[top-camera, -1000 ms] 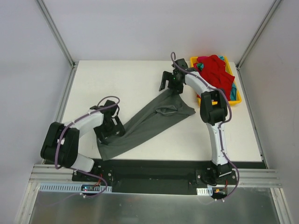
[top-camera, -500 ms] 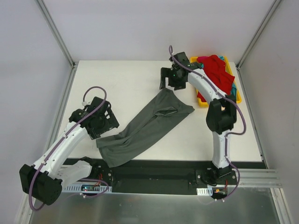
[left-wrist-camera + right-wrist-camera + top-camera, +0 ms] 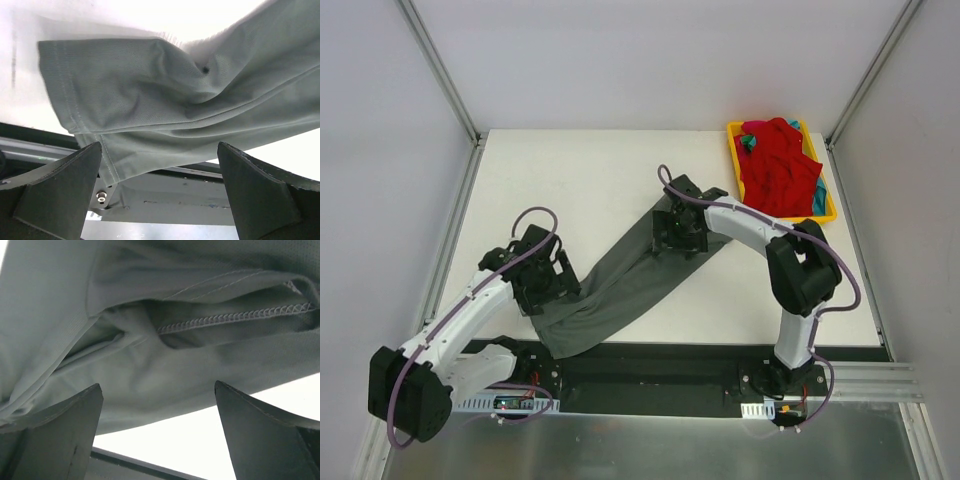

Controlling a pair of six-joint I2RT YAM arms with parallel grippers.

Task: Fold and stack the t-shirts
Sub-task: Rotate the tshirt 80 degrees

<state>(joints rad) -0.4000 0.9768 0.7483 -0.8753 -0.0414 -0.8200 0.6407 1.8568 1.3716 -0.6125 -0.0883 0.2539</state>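
Observation:
The dark charcoal t-shirt [image 3: 620, 285] lies bunched in a long diagonal strip from the near table edge up to the middle. My left gripper [image 3: 552, 290] is open at its lower left end; the left wrist view shows a hemmed corner [image 3: 165, 95] between and beyond the open fingers [image 3: 60, 195], overhanging the table's front edge. My right gripper [image 3: 676, 238] is open, low over the shirt's upper end; the right wrist view shows a stitched seam and folds [image 3: 150, 365] just past the fingers [image 3: 55, 435]. The red t-shirt [image 3: 778, 165] fills the yellow tray, a bit of teal [image 3: 748, 143] beside it.
The yellow tray [image 3: 786, 216] stands at the back right corner of the white table [image 3: 570, 180]. The black base rail [image 3: 650, 360] runs along the near edge, under the shirt's overhanging corner. Metal frame posts rise at the back corners.
My right gripper came from beside the tray down and forward onto the shirt's upper end. My left arm rose a little over the shirt's lower end.

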